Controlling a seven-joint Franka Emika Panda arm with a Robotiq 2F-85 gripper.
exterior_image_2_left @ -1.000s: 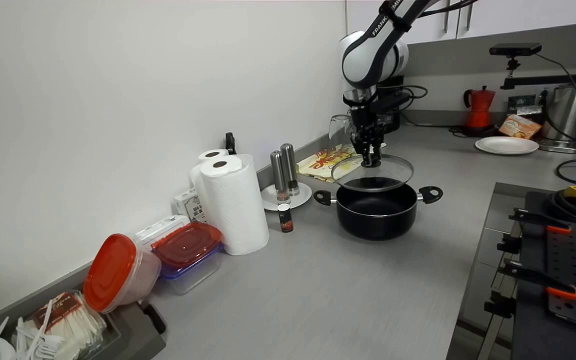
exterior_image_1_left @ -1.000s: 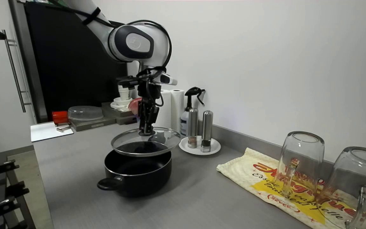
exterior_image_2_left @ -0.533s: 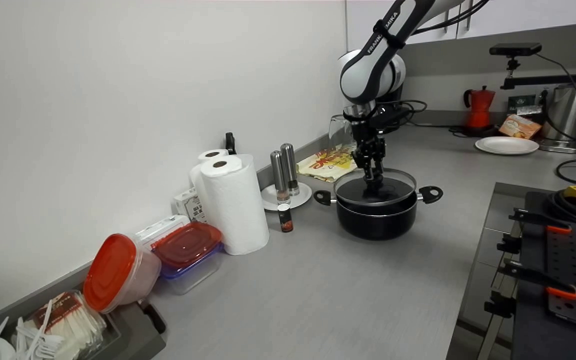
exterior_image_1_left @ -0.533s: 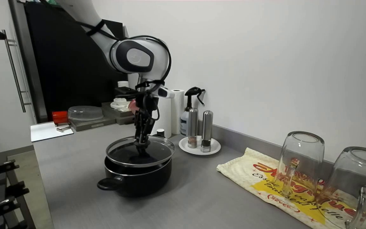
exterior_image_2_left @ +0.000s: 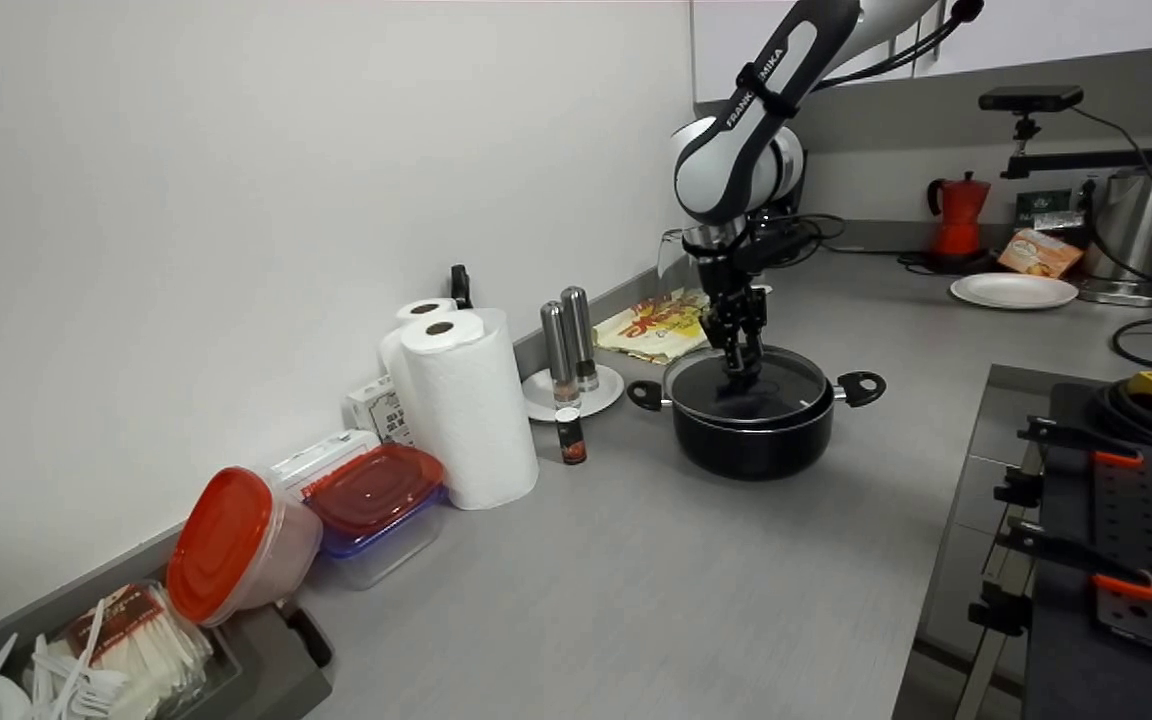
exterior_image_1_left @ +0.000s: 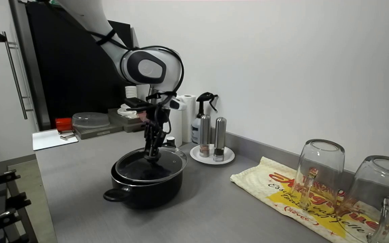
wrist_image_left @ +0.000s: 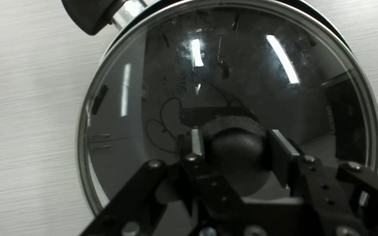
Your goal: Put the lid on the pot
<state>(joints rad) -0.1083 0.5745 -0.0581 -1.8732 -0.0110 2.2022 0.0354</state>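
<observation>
Pincer (wrist_image_left: 236, 140): gripping lid (wrist_image_left: 248, 85) by knob (wrist_image_left: 238, 149) | lid: off-centre over pot (exterior_image_2_left: 754, 455)

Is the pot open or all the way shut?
Not fully shut: the lid covers most of the pot, but off-centre, leaving a dark strip of pot showing at one side in both exterior views.

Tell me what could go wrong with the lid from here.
The lid looks tilted and off-centre over the pot in both exterior views, so it might slip or settle crooked if released now. The hand seems closed on the knob; opening unevenly could nudge the lid sideways.
</observation>
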